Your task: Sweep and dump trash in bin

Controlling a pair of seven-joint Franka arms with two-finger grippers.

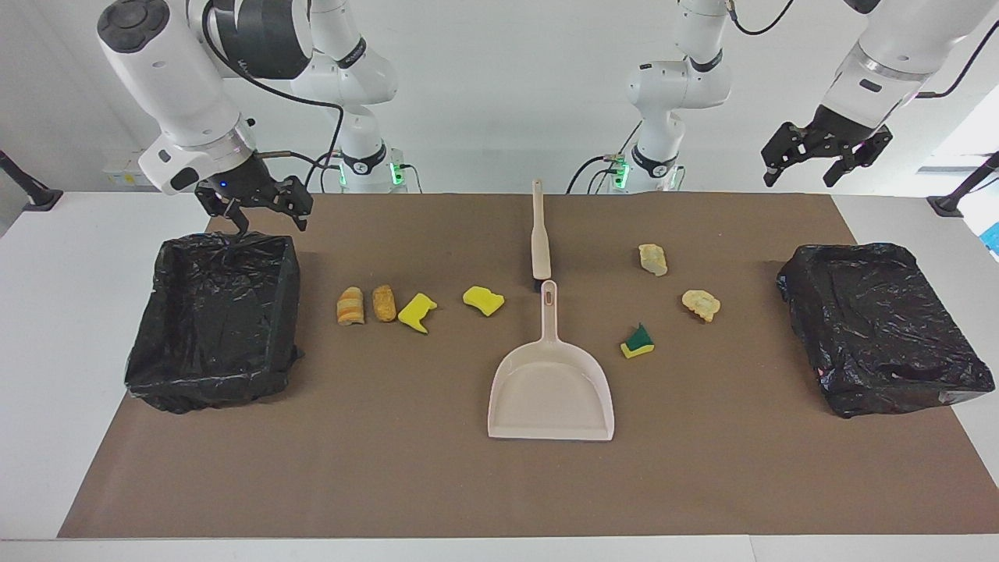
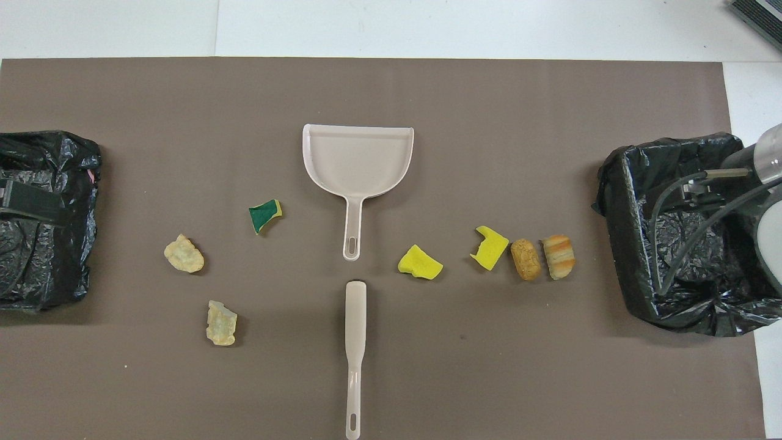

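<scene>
Nearest me lies the brush, handle aimed at the robots, in line with the dustpan. Seven trash scraps (image 1: 483, 300) lie scattered across the brown mat (image 1: 390, 468) between two black-lined bins (image 1: 215, 320), which look empty. Right gripper (image 1: 254, 209) hovers over one bin's rim, left gripper (image 1: 826, 154) hangs above the other bin (image 1: 882, 328); both spread apart, holding nothing.

The bin (image 2: 43, 214) at the left arm's end is cut off by the overhead view's edge.
</scene>
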